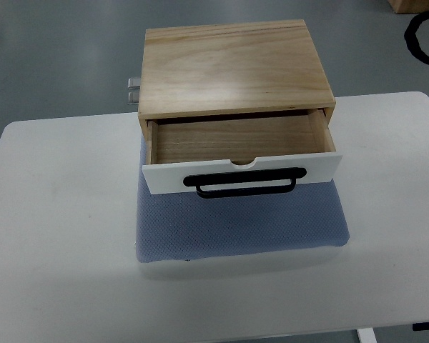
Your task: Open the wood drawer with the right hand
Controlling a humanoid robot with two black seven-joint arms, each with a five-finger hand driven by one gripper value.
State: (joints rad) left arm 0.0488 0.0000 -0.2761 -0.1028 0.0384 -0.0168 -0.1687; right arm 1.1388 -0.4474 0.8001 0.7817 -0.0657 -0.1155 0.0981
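Looking down, we see the wood drawer (pixel 236 139) pulled out of its box (pixel 236 68) on a blue mat (pixel 239 225) atop the white table (pixel 57 250); neither hand shows, so finger state is unknown.

The drawer box (pixel 236 68) was pale, smooth wood with visible grain and a faint sheen. Its drawer front (pixel 239 173) looked matt white, the handle (pixel 244 184) black metal. The mat (pixel 239 225) was blue-grey mesh cloth, the desk (pixel 57 236) smooth white.
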